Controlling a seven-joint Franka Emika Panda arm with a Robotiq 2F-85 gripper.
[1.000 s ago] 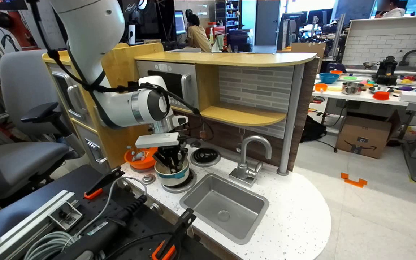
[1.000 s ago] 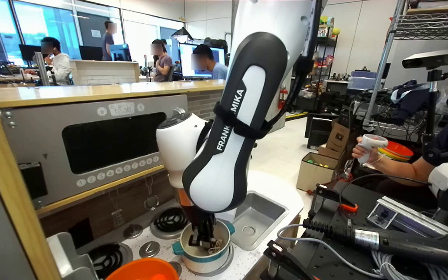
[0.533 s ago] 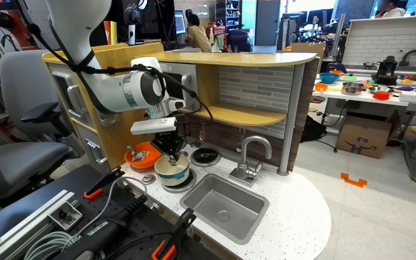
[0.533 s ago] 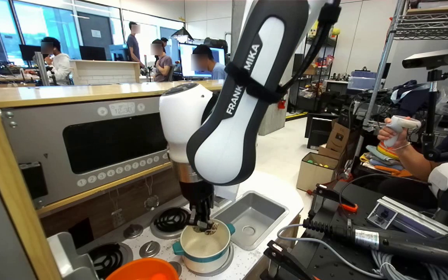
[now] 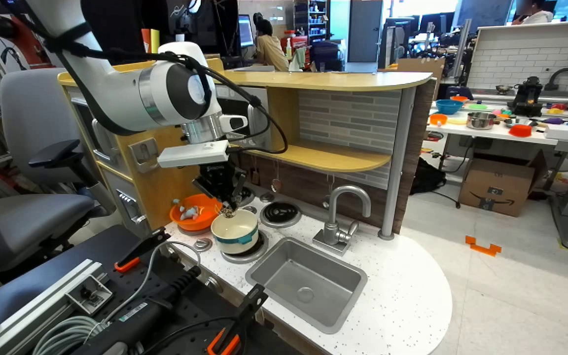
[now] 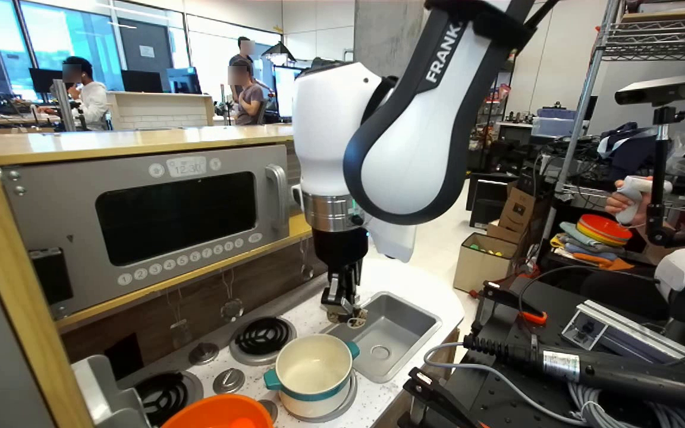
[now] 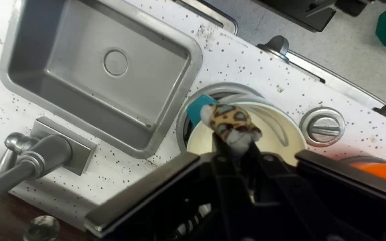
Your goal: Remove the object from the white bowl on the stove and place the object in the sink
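Note:
The object (image 7: pixel 228 117) is a small spotted tan plush with white ends. My gripper (image 7: pixel 236 144) is shut on it, with the fingers on either side of its white lower end. In both exterior views the gripper (image 5: pixel 232 198) (image 6: pixel 343 304) holds the object (image 5: pixel 228 211) (image 6: pixel 354 318) in the air above the height of the bowl's rim. The white bowl (image 5: pixel 234 242) (image 6: pixel 313 362), with a teal band and handles, stands on a burner of the stove (image 6: pixel 262 337). The sink (image 5: pixel 313 276) (image 7: pixel 146 73) is beside it.
A silver faucet (image 5: pixel 340 217) (image 7: pixel 45 157) rises behind the sink. An orange bowl (image 5: pixel 196 219) with a grey plush stands on the other side of the white bowl. A wooden shelf (image 5: pixel 338 157) and microwave front (image 6: pixel 176 214) stand along the back.
My gripper was down inside the white bowl one second ago. It has risen out with the object held. The white bowl has stayed in place.

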